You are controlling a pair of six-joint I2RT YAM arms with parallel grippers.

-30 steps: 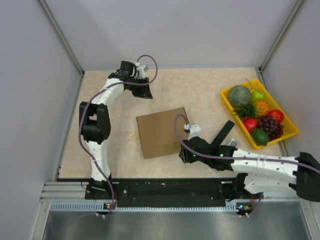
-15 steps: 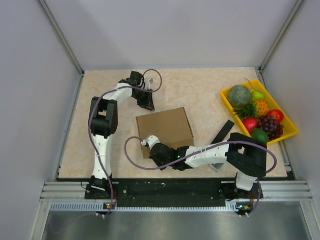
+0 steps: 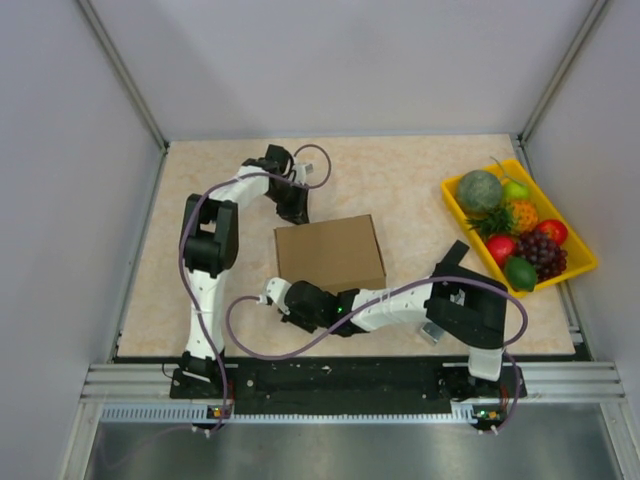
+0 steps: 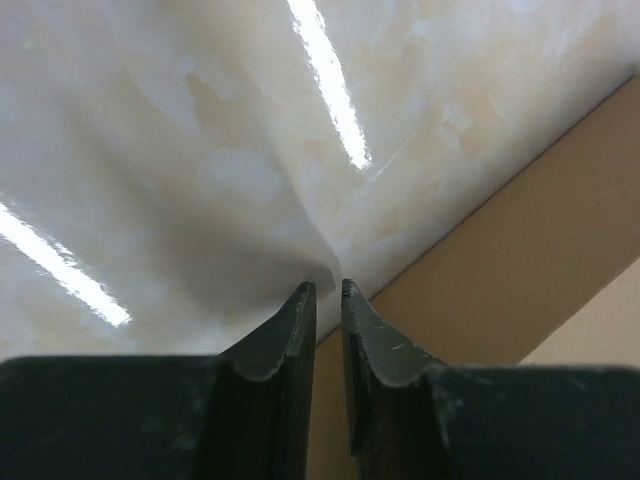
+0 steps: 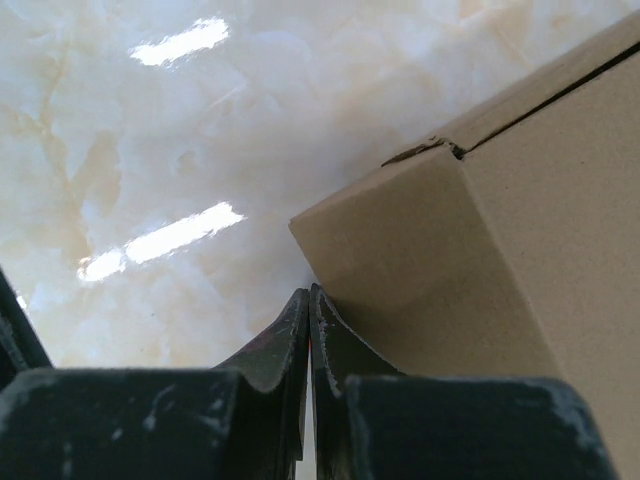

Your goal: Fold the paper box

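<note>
Brown paper box (image 3: 330, 253) lies folded shut at the table's middle. Left gripper (image 3: 297, 207) sits at its 11 o'clock corner, jaws nearly together with a thin gap, gripping nothing. Right gripper (image 3: 277, 296) sits at the 7 o'clock corner, jaws pressed together just beside the box wall.

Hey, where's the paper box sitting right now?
In the top view the paper box lies mid-table, with the left gripper by its far-left corner, the right gripper by its near-left corner, and the yellow fruit tray off to its right.
</note>
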